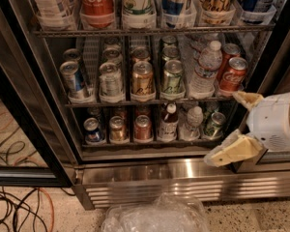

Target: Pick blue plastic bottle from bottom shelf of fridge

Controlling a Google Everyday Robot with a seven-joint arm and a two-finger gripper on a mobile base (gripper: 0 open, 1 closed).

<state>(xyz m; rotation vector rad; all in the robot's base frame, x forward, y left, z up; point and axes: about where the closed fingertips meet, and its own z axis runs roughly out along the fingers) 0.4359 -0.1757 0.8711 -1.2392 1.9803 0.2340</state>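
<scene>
A plastic bottle (168,123), with a white cap, dark brown-red body and pale label, stands upright on the bottom shelf (130,144) of the fridge (150,174), in the fourth lane from the left. My gripper (222,128) hangs at the right, in front of the shelf's right end and right of the bottle, apart from it. Its two tan fingers (230,152) are spread open and hold nothing.
Cans (142,128) stand left of the bottle; a clear water bottle (192,122) and a green can (214,124) stand right of it. The shelves above hold several cans and bottles. A crumpled clear plastic bag (154,216) and cables (14,211) lie on the floor.
</scene>
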